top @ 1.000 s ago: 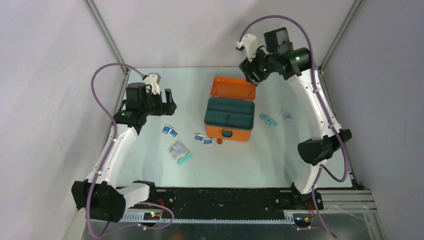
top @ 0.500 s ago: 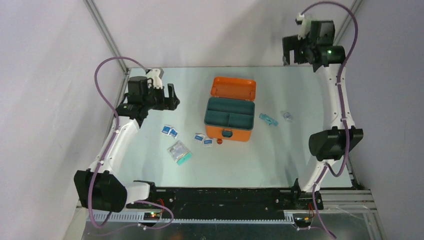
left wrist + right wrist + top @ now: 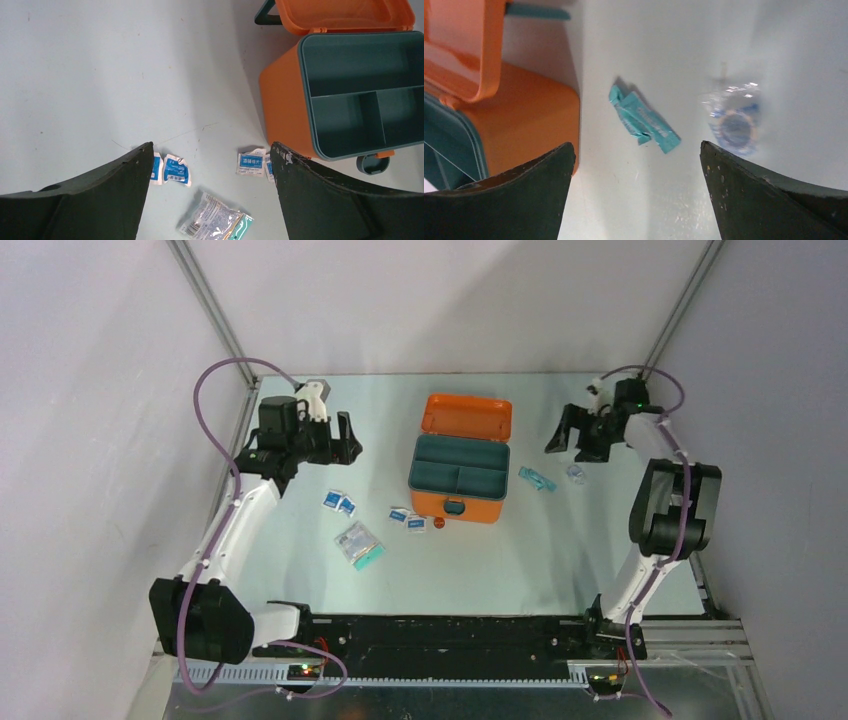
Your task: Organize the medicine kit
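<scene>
The orange medicine kit [image 3: 437, 502] stands mid-table with its lid [image 3: 467, 417] swung back and a dark teal compartment tray [image 3: 459, 466] showing inside. In the left wrist view the kit [image 3: 282, 110] is at the upper right. In the right wrist view its wall [image 3: 529, 120] is at the left. My left gripper [image 3: 343, 436] hovers open left of the kit, above two blue-white packets [image 3: 170, 169]. My right gripper [image 3: 573, 438] hangs open right of the kit, over a teal sachet [image 3: 644, 120] and a clear round packet [image 3: 734, 125]. Neither holds anything.
More blue-white packets [image 3: 408, 519] and a small red item [image 3: 438, 524] lie before the kit's front. A clear bag with a teal end [image 3: 359, 544] lies nearer the arms. The teal sachet [image 3: 537, 479] and the clear packet [image 3: 575, 473] sit just right of the kit.
My right arm has swung from high behind the kit down to its right side, and its jaws have spread wide. My left gripper has shifted slightly toward the kit.
</scene>
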Controlling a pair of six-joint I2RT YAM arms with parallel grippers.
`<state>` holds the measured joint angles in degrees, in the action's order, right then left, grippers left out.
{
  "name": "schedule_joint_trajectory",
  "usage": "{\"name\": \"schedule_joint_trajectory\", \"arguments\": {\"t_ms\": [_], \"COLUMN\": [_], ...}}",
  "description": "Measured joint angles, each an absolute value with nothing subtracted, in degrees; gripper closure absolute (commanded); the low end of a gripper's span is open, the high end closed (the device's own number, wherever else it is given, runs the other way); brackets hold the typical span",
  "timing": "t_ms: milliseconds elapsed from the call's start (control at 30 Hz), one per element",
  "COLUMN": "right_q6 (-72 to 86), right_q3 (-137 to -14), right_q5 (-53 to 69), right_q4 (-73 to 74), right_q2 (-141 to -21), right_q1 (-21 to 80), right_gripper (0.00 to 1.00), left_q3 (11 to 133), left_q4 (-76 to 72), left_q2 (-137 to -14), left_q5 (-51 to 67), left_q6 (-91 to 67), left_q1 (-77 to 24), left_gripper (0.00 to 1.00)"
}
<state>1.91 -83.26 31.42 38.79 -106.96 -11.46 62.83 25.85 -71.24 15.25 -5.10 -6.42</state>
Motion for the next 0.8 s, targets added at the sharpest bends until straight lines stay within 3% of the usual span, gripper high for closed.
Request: {"name": "schedule_joint_trajectory", "arguments": {"t_ms": [67,167,200,567,800], "right_q6": [-0.58,-5.39,-7.31,-29.95,-35.92], "right_q3": [-80.25,-79.05,-79.05,-79.02,-80.01], "right_q5": [30.15,27.97,27.22,20.86,20.53], "right_q4": [35.83,32.99,32.01,32.49,36.05], "right_q2": [-105.14,-103.98,-103.94,-105.86,-110.83], "right_q1": [-7.51,-4.93,-4.6,2.5,4.84], "right_gripper": [0.09,0.34,0.37,0.41,0.42], "left_q3": [62.59,62.57,62.57,61.76,61.58], "left_q4": [25.89,25.89,25.85,25.93,26.17], "left_q2": [-71.24,-71.24,-71.24,-71.24,-71.2], "left_q5": [15.22,15.18,15.16,15.2,15.2], "left_q6": [-5.1,-5.1,-5.1,-5.08,-5.06], "left_q1": [-6.42,-6.42,-6.42,-6.42,-6.42], "left_gripper": [0.09,0.09,0.09,0.09,0.09]}}
